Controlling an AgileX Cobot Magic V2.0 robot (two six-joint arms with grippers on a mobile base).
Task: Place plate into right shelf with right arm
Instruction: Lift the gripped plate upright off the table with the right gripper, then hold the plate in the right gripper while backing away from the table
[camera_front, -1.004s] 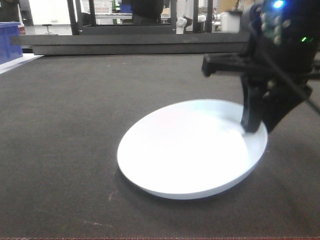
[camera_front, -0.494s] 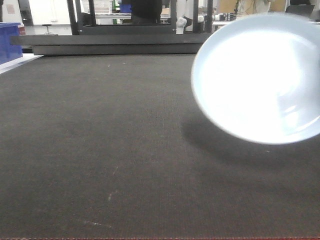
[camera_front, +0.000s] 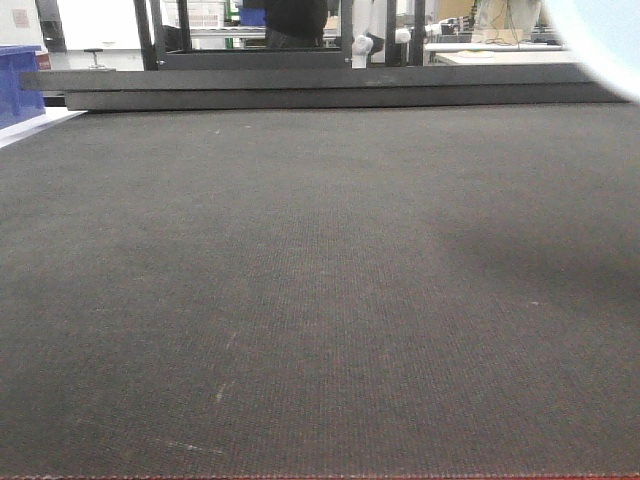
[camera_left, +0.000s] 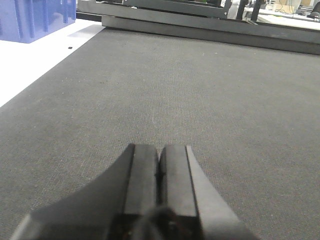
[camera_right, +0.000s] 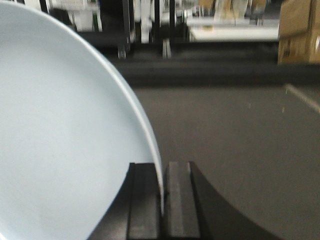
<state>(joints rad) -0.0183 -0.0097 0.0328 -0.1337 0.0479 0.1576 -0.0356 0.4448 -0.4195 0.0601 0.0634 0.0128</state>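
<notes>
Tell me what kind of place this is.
Probably a robotics lab or workshop: a worktable covered in dark mat, a blue bin at its edge, black metal frames behind, and cardboard boxes further back.

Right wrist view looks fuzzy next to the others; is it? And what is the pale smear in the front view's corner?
Right wrist view: yes, background smeared; the plate in the right gripper reads clearer. Front view: that smear is the plate, blurred, its dim shadow on the mat. Left wrist view: sharp.
</notes>
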